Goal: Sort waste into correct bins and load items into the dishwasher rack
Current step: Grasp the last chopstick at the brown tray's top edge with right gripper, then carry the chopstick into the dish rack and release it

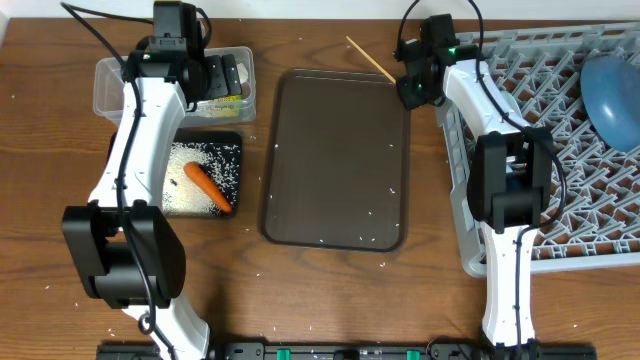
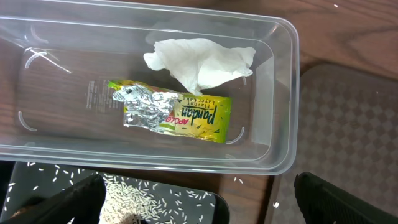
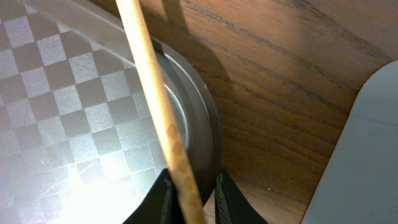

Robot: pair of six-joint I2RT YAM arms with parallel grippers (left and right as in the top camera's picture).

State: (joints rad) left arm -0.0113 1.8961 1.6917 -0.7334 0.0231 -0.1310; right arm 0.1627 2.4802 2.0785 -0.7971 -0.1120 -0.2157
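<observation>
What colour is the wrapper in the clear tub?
Wrapper: green-yellow with silver foil; left wrist view shows it best.

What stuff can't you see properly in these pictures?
Overhead: the left arm covers most of the clear tub, hiding what's inside.
Overhead: the blue bowl is cut off by the right edge.
Right wrist: the chopstick runs off top and bottom edges, so its ends are unseen.

Overhead top-down, left wrist close over tub, right seemingly closer
</observation>
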